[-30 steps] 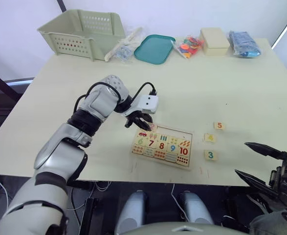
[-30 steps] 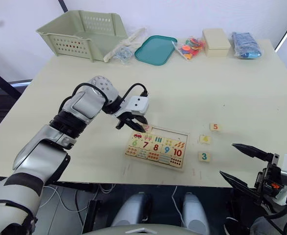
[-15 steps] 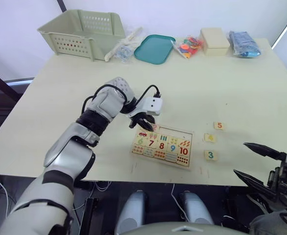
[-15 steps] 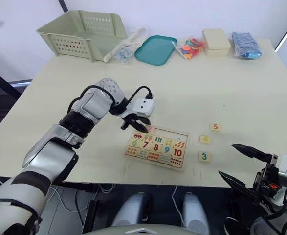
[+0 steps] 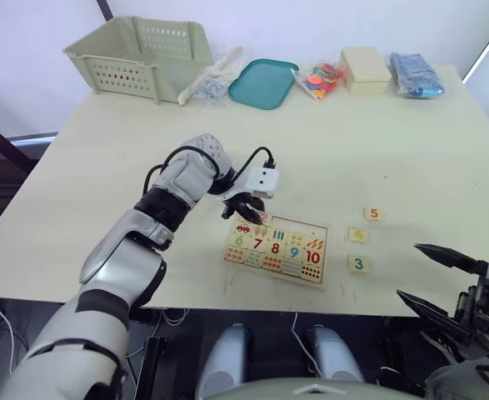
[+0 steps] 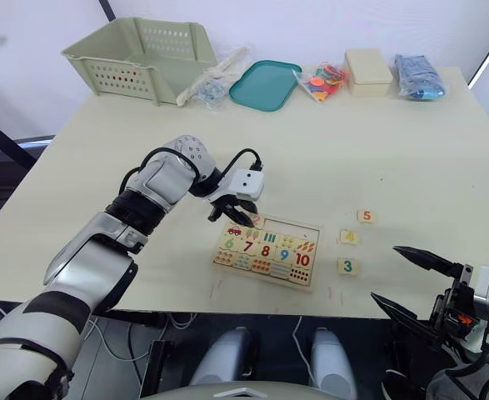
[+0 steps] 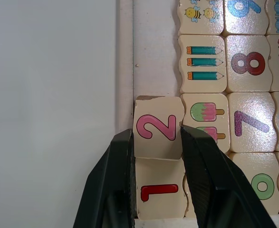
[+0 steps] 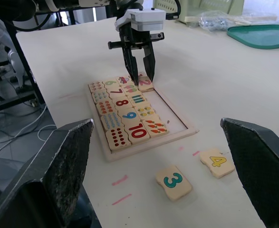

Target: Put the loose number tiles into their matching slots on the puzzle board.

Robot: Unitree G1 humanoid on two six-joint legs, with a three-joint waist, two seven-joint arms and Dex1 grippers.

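Here, my left jaws (image 7: 157,142) are clamped on the 2 tile (image 7: 157,127), one black finger on each side edge, the pink digit facing up. The tile sits tilted at the start of the open row of slots (image 7: 154,47) on the puzzle board (image 5: 277,247), just beside the 1 tile (image 7: 159,192), which lies seated at the board's end. Along the other side of that row run the picture pieces, a popsicle piece touching the 2 tile's edge, then the numbers 6 to 10.

My right jaws (image 5: 446,279) hang spread wide just inside the near desk (image 5: 127,150) edge, holding nothing. On the desk between them and the board lie the 3 tile (image 5: 359,264), the 4 tile (image 5: 357,235) and the 5 tile (image 5: 373,214), each apart from the others.

Far edge: green basket (image 5: 140,48), teal tray (image 5: 263,82), bag of coloured pieces (image 5: 321,79), cream box (image 5: 366,69).
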